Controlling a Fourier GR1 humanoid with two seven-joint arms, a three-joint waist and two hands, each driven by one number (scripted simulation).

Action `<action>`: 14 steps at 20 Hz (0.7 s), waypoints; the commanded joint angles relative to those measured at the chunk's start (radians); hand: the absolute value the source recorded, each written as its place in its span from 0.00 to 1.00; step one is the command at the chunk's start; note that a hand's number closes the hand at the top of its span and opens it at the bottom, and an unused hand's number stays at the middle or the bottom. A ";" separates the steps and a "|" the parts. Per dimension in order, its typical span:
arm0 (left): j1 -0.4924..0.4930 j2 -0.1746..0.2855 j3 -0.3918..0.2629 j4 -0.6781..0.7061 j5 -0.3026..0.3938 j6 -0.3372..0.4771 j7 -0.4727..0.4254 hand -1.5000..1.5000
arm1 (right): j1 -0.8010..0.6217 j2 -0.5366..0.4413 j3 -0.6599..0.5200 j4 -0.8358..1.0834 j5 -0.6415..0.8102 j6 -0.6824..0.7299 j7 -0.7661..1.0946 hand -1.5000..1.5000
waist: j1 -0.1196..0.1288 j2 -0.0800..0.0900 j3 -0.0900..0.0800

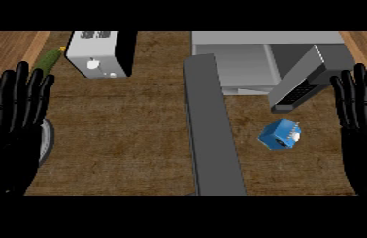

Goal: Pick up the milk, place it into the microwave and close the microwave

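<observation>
Pickup not yet begun: right robot hand (351, 115) rests at the right edge, fingers straight, holding nothing; left robot hand (22, 110) likewise opposite. Blue milk carton (279, 135) lies nearby on the surface (129, 135), before the open microwave (237, 62); next, reach and curl round it.

Kitchen. Evidence: brown wood-grain worktop (122, 135); grey microwave (243, 67), upper right, its door (297, 84) swung open; white appliance (93, 52), upper left; green vegetable (49, 59) beside it; blue milk carton (279, 135), right of centre.
</observation>
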 commanded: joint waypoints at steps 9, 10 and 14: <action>0.107 -0.102 -0.028 0.001 0.059 0.044 0.068 0.00 | -0.114 0.099 0.307 0.050 0.201 -0.453 0.099 0.00 | 0.035 -0.023 0.009; 0.073 -0.097 -0.009 0.018 0.062 0.052 0.072 0.00 | -0.159 0.100 0.357 0.098 0.229 -0.520 0.110 0.00 | 0.032 -0.022 0.009; 0.233 -0.101 -0.047 -0.075 0.055 0.027 0.013 0.00 | -0.237 0.100 0.487 0.110 0.335 -0.663 0.225 0.00 | 0.029 -0.025 0.008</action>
